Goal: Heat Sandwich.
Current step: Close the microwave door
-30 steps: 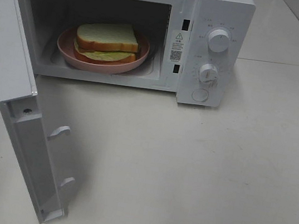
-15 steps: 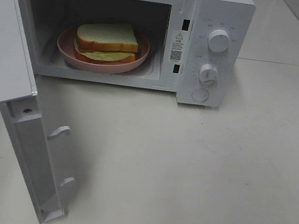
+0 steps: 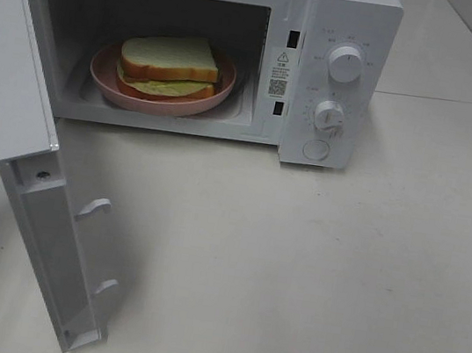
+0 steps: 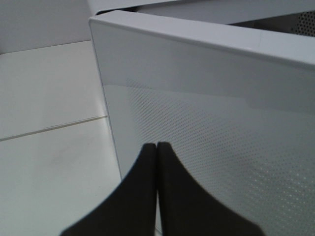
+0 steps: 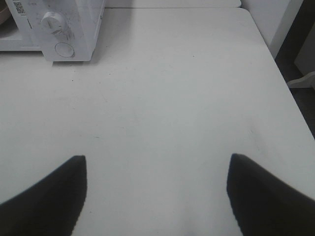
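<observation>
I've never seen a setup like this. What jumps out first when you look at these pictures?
The white microwave at the back of the table stands out first, with its door wide open toward the front left. Inside sits a sandwich on a round pink plate. In the left wrist view, the two dark left fingers are pressed together close to the door's outer face.

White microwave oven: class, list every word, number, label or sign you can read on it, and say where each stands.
No word or number is legible.
White sticker on the front frame of the white microwave oven: warning triangle and QR code; print too small to read.
Marks around upper white round knob: too blurred.
Marks around lower white round knob: too blurred.
</observation>
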